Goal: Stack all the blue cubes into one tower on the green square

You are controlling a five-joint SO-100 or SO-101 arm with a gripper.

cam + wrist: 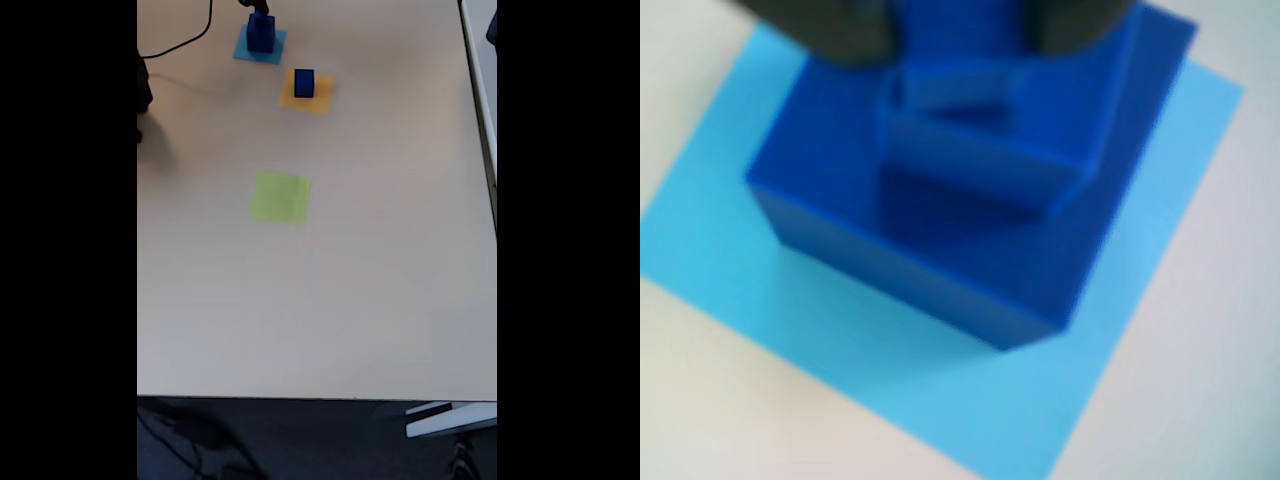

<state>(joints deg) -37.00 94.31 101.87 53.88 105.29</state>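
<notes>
In the wrist view a large blue cube stands on a light-blue paper square, and a much smaller blue cube rests on its top. My gripper is closed on the small cube; its two dark fingers flank the small cube's far side, blurred. In the fixed view this stack sits at the table's far edge under the gripper. Another blue cube stands on an orange square. The green square lies bare nearer the table's middle.
A black cable curls at the far left of the beige table. A dark object sits at the left edge. Open tabletop lies between the green square and the near edge.
</notes>
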